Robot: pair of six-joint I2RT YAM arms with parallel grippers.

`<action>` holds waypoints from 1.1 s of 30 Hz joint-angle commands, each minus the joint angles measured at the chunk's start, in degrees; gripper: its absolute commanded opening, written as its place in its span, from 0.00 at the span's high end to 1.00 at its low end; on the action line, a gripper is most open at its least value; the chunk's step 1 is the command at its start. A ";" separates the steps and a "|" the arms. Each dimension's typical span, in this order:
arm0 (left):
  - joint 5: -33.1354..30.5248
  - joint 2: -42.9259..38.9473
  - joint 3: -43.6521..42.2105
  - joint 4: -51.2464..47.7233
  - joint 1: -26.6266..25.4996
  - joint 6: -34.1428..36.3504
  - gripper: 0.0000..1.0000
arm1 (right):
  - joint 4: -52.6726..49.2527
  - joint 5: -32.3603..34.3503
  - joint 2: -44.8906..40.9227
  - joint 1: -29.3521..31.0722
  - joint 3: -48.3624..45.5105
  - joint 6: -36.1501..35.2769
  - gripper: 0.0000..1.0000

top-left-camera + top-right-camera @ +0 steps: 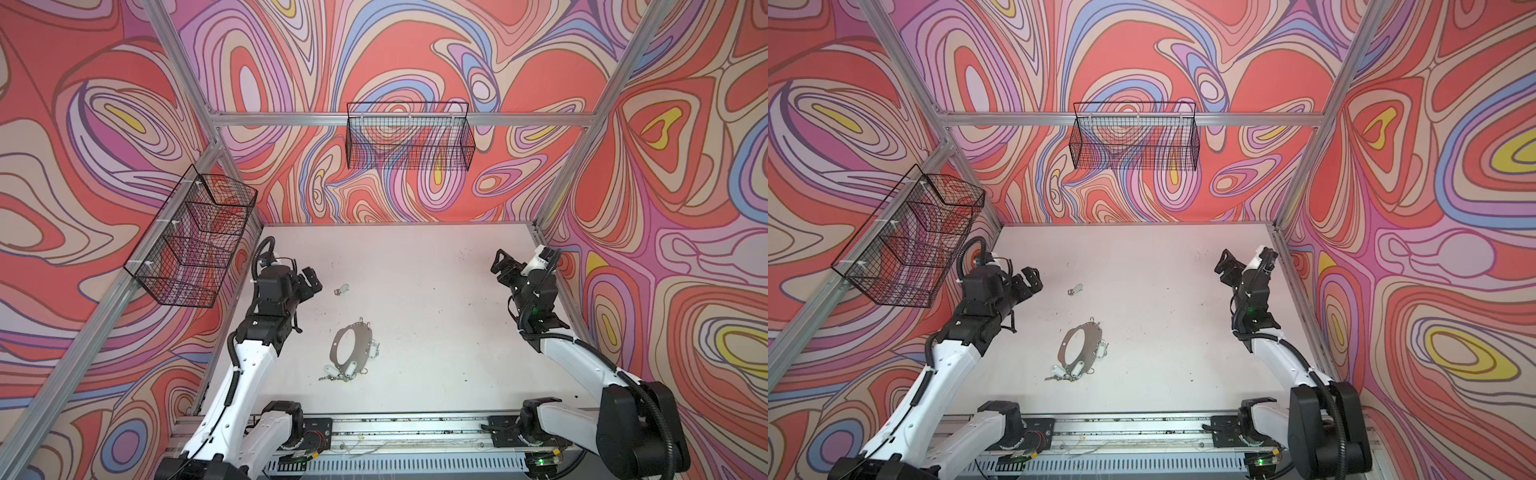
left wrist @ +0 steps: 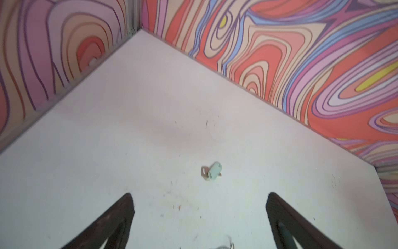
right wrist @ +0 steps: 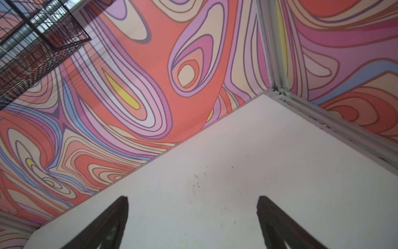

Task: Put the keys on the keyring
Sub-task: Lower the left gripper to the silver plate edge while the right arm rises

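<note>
— Swirly walls [image 1: 415,62] all round, and a scuffed white table [image 1: 436,270]. What's the left gripper [image 1: 311,279] doing?

— Jaws spread wide, nothing between them. It hangs beyond the keyring [image 1: 362,331], off to the keyring's left, with a lone key [image 1: 341,289] lying just ahead of it. The left wrist view shows that key [image 2: 212,173] on the table past the two dark tips.

— And the right gripper [image 1: 500,264]?

— Wide apart too, empty, well away to the keyring's right, pointing at bare table.

— Any other keys?

— A small cluster of keys [image 1: 338,371] bunches against the keyring's near end, and one more key [image 1: 374,348] sits at its right rim. Whether they hang on the wire loops [image 1: 362,321], I can't tell.

— How would the lone key handle?

— Very light, I'd guess. It's stiff metal with a pale tag head, lying flat, so a sloppy pinch could send it skidding. I'd take it across the pale head, leaving the metal end free. The keyring looks thin, rigid and slick, so I'd pin its broad band, clear of the loops.
</note>
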 commanded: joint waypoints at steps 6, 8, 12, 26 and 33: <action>-2.72 0.76 -4.74 -10.66 -18.13 -8.21 0.21 | -1.83 -18.40 -3.84 -0.14 -1.91 2.82 0.02; -4.79 3.49 -4.15 -11.73 -22.67 -8.77 0.29 | -1.99 -19.68 -4.99 -0.17 -2.57 2.54 0.02; -6.07 10.66 -1.11 -12.93 -28.74 -9.07 0.39 | -4.76 -20.39 -6.69 0.35 -2.59 1.09 0.02; -3.64 34.33 8.21 -12.45 -33.94 -4.54 0.66 | -4.98 -19.35 -3.83 5.33 -2.85 -0.75 0.02; -7.77 41.20 12.68 -13.60 -33.80 -2.58 0.70 | -4.98 -16.47 -2.23 8.89 -2.21 -2.37 0.02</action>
